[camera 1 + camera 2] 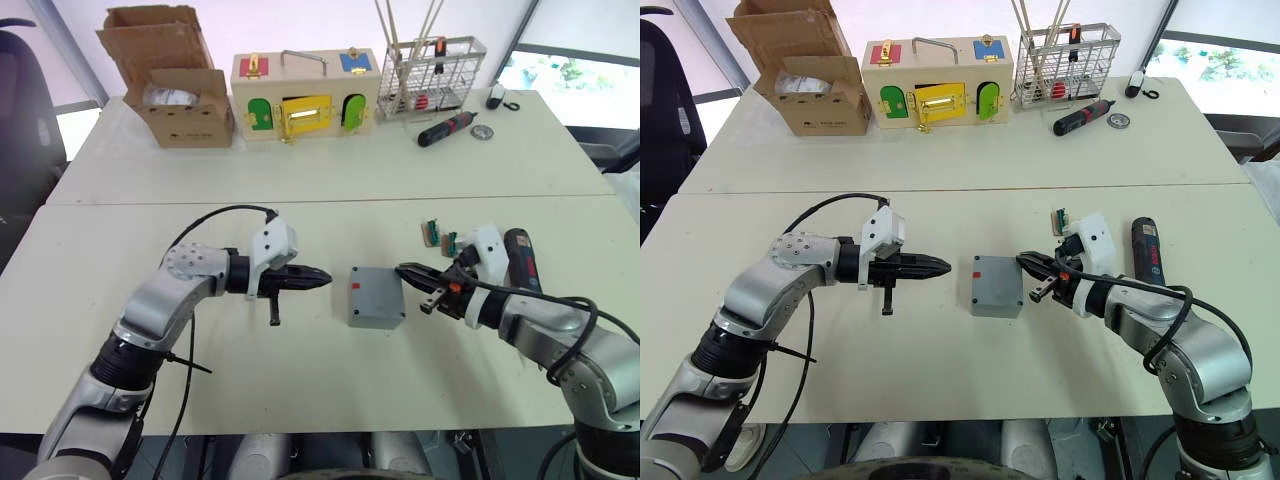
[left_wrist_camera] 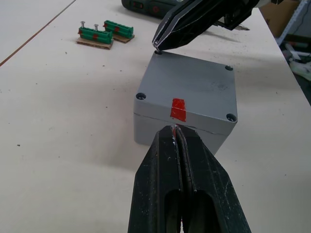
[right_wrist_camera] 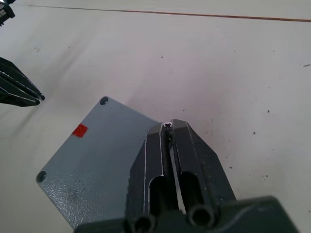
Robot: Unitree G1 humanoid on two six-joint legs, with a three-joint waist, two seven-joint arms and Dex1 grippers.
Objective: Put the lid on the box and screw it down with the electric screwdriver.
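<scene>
1. Here, the box (image 1: 376, 297) sits on the white table (image 1: 300, 380) between my two grippers, and the lid (image 2: 192, 92) lies flat on top of it, edges lined up.
2. A small red mark (image 2: 178, 108) runs over the lid's edge on the side facing my left gripper (image 1: 322, 279).
3. My left gripper points at that side, its two fingers pressed together with nothing between them, tips just short of the box.
4. My right gripper (image 1: 405, 270) reaches over the lid's far corner from the other side; its fingers are pinched on a small screw (image 3: 168, 125), whose cross-slotted head shows at the tips.
5. That screw hangs right at the corner hole of the lid; three other corner holes show along the lid's edges.
6. The electric screwdriver (image 1: 521, 259) lies flat on the table beside my right arm, away from the box.
7. Two small green pieces (image 2: 105, 34) rest on the table near the screwdriver.
</scene>
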